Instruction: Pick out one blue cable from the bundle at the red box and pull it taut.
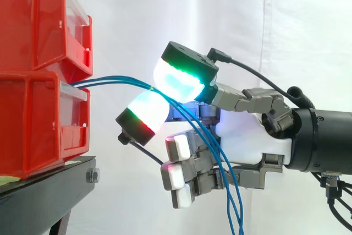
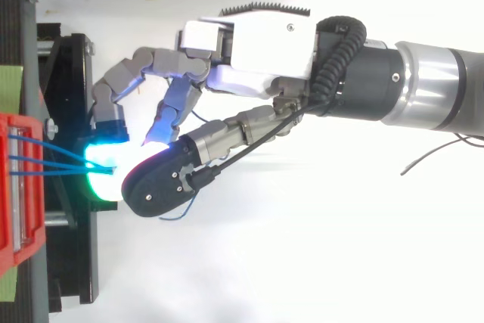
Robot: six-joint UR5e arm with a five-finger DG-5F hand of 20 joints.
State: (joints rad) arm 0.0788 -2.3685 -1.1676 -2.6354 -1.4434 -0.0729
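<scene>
While blue cables (image 1: 110, 81) leave red bins (image 1: 38, 108) | hand (image 1: 247, 136) pinches them | black stand (image 1: 49, 191) below

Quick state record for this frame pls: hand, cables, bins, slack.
hand: hand reaches in from the right in the side view, shut on blue cables
grasp: cables pass between two glowing pads; how many are pinched cannot be told
cable origin: front of the stacked red bins, where upper meets lower
tension: bin-to-hand span slightly bowed, not taut; past the hand the cables hang down
support: bins on black stand
backdrop: white curtain
</scene>
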